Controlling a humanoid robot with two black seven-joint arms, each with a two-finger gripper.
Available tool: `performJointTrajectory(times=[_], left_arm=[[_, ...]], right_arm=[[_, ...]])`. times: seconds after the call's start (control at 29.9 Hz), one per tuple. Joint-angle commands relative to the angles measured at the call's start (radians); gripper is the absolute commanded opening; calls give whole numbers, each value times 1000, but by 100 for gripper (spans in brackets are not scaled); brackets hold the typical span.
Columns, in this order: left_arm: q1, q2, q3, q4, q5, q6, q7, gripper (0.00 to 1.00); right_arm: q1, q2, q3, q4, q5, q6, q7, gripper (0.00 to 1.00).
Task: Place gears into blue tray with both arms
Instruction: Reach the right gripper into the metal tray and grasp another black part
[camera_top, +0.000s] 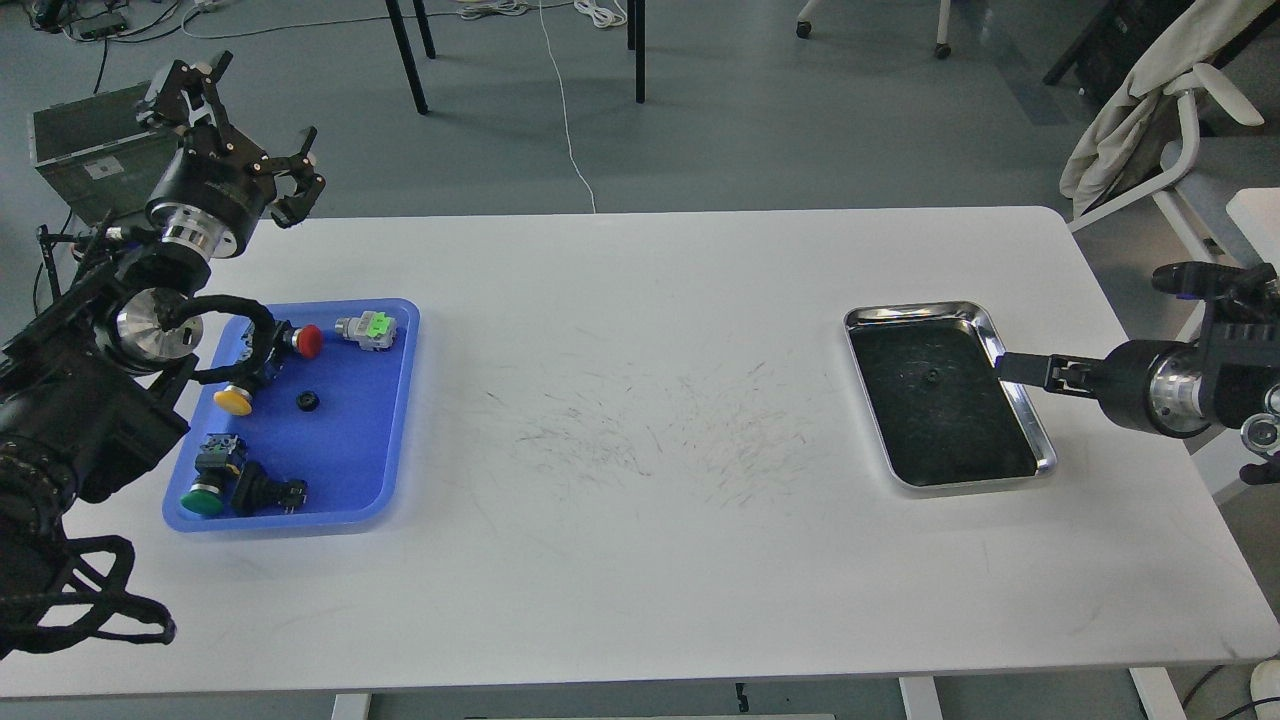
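Note:
One gear (307, 402), a tiny black toothed wheel, lies in the middle of the blue tray (385, 440) at the table's left. A second gear (930, 376) lies on the dark floor of the steel tray (1020, 420) at the right. My left gripper (247, 128) hangs open above the table's far left corner, behind the blue tray, with nothing between its fingers. My right gripper (1010, 367) reaches in from the right, its tip over the steel tray's right rim, a little right of that gear. It is seen side-on as one dark bar.
Several push-button switches with red (308, 341), yellow (232, 401) and green (203, 500) caps, plus a grey-green part (367, 329), share the blue tray. My left arm's cable (240, 330) overlaps its far left corner. A chair (1170, 110) stands beyond the table's right end.

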Motion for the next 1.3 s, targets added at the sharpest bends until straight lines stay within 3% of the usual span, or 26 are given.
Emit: performJointTrajectory(times=[0.0,0.23,0.67,0.77,0.97,1.27], left_arm=[[3,0,0,0,1,0,-1,98],[2,0,0,0,1,0,-1,98],[2,1,2,0,1,0,-2,98],[2,1,2,0,1,0,-2,98],[2,1,2,0,1,0,-1,98],[3,0,2,0,1,0,-2,98]], right_arm=[[2,113,-19,-133,-42,-9,2,98],[40,242,-71,-222,-53,-33,0,97],[104,300,-168,-281,-53,-52,-1,91],[104,314,-173,-296,-53,-56,-1,86],[107,340,-179,-327,-53,-66,-1,64],[137,345,-248,-330,-53,-67,-3,45]])
